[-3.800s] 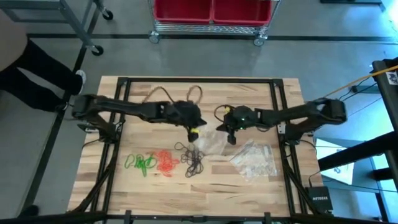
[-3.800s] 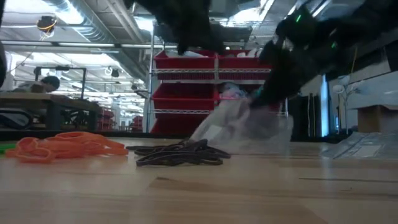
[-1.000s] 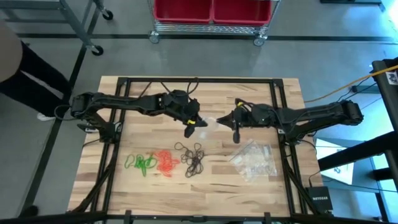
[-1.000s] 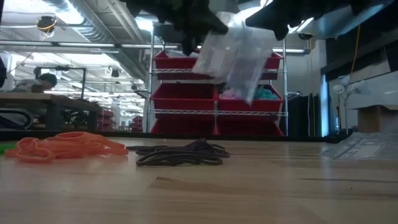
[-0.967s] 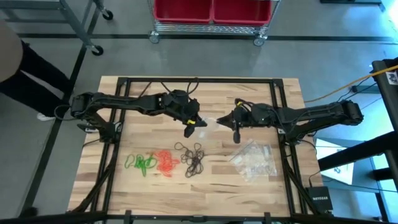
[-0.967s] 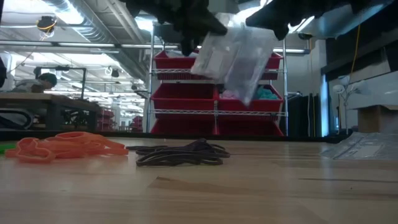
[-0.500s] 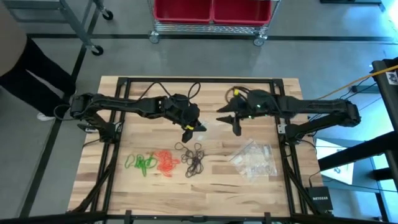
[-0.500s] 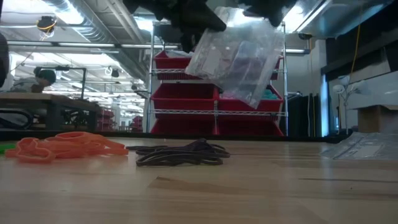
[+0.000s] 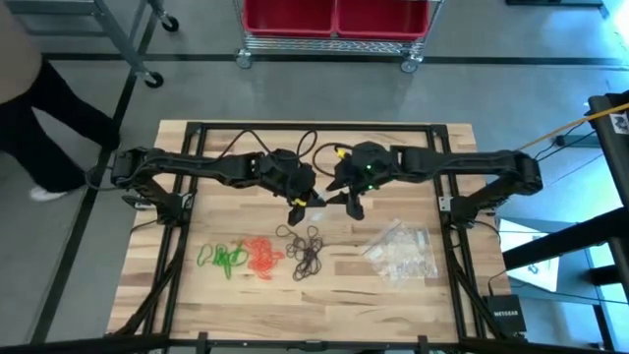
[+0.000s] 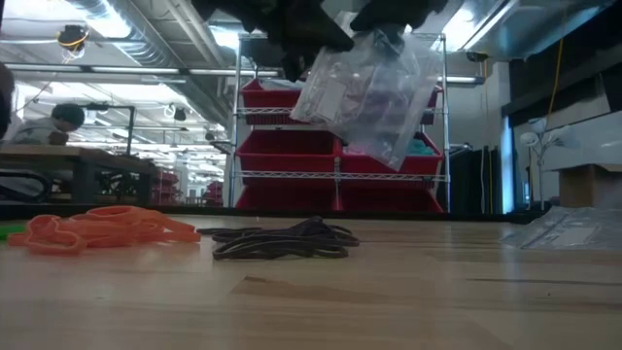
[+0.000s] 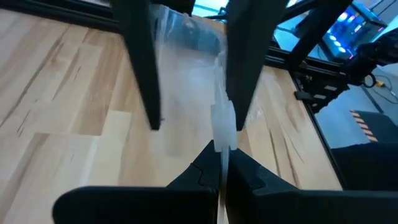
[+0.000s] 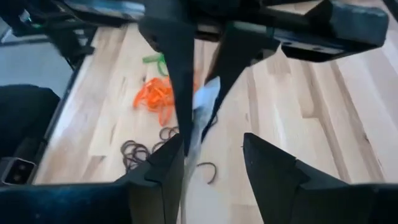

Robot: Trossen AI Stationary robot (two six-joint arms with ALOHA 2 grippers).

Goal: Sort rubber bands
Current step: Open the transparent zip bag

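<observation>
A clear plastic bag (image 10: pixel 367 92) is held in the air above the table (image 9: pixel 393 305) by the left gripper (image 9: pixel 298 204), whose fingers are closed on its edge. The right gripper (image 9: pixel 346 197) is placed at the same bag with its fingers parted. The rubber bands (image 9: pixel 257 256) are lying on the wood in three groups: green (image 9: pixel 224 258), orange (image 10: pixel 102 228) and black (image 10: pixel 284 240). More bags (image 9: pixel 401 252) are seen near the right side.

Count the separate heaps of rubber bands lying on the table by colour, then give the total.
Bright green thin elastic rubber bands: 1 heap
Orange-red thin elastic rubber bands: 1 heap
Black thin elastic rubber bands: 1 heap
Total: 3 heaps
</observation>
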